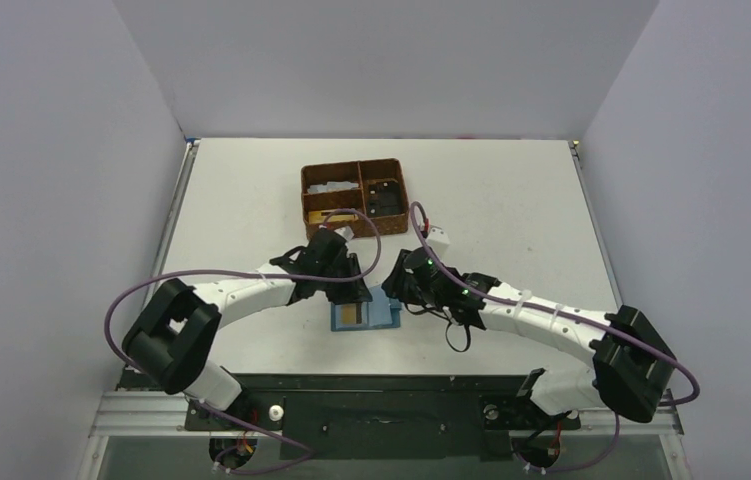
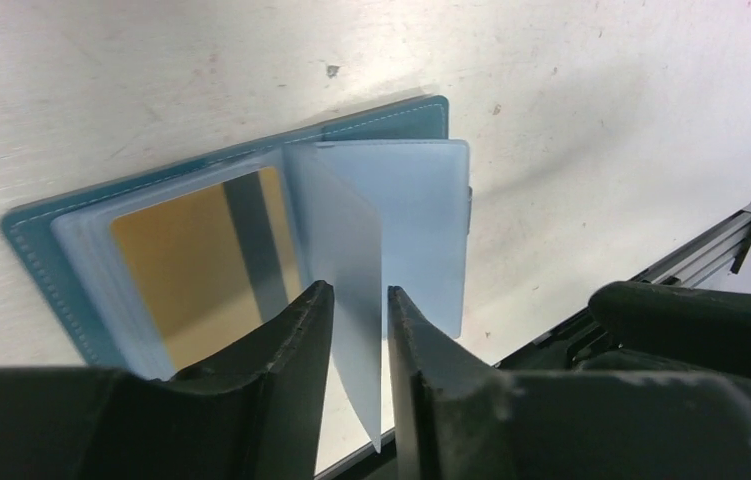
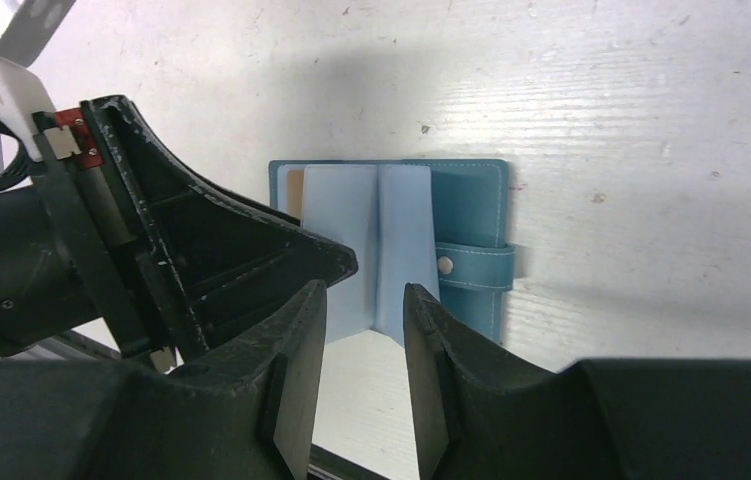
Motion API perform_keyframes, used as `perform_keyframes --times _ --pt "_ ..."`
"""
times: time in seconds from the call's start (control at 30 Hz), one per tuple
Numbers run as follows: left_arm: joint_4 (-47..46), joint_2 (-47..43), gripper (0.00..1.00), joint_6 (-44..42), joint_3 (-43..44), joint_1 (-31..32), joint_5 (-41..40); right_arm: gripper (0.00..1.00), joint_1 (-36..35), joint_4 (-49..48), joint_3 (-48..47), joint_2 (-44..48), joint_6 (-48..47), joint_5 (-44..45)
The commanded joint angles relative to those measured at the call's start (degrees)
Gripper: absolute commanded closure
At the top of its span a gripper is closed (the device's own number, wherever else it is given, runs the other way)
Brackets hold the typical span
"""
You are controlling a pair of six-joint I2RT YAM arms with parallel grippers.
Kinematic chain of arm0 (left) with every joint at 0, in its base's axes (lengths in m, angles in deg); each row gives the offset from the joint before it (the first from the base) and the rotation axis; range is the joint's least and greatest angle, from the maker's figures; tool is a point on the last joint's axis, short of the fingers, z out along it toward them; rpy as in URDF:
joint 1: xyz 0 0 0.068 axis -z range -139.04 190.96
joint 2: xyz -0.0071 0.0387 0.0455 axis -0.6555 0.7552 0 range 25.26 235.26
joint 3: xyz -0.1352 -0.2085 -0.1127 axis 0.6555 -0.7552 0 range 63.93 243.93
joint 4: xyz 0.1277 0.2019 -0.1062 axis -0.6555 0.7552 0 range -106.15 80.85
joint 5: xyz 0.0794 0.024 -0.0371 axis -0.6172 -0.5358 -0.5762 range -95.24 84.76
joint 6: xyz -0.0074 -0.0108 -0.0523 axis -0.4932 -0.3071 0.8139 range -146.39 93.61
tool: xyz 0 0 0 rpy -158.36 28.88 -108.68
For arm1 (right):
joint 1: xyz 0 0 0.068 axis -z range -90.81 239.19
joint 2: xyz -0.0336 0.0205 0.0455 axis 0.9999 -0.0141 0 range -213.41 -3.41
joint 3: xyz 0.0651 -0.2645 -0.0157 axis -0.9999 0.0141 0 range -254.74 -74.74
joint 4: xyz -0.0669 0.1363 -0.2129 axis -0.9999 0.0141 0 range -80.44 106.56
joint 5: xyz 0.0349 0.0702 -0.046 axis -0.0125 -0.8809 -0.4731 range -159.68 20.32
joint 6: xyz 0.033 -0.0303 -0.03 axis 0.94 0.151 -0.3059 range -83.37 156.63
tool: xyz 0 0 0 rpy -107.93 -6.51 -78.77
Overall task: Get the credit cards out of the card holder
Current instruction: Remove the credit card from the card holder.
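1. Left hand (image 2: 359, 292) is released, its fingers loosely straddling an upright clear leaf (image 2: 346, 220) of the holder (image 2: 391, 120).
2. Right hand (image 3: 364, 290) is also released and empty, just short of the holder.
3. The holder lies open on the table (image 2: 601, 100). The gold card (image 2: 191, 250) sits sleeved just left of the left hand, the nearer one, and its long axis seems to point toward that hand.

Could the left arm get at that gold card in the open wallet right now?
Probably not straight away. The left fingers stand open either side of an upright plastic page, and the gold card lies flat beside them, tucked into the card holder.
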Motion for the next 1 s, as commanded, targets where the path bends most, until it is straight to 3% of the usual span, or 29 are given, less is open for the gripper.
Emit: perform_keyframes --times 0.0,0.3,0.97 --pt "-4.41 2.16 0.72 1.36 3.68 2.01 0.0 0.69 0.24 3.15 2.05 4.26 0.26 3.69" --pt "-7.65 7.08 0.58 3.09 5.95 5.06 0.07 0.69 0.07 6.0 5.03 10.0 1.11 5.72" --pt "-12.82 13.37 0.52 4.06 3.83 5.54 0.03 0.69 -0.37 7.47 5.48 12.33 1.37 6.64"
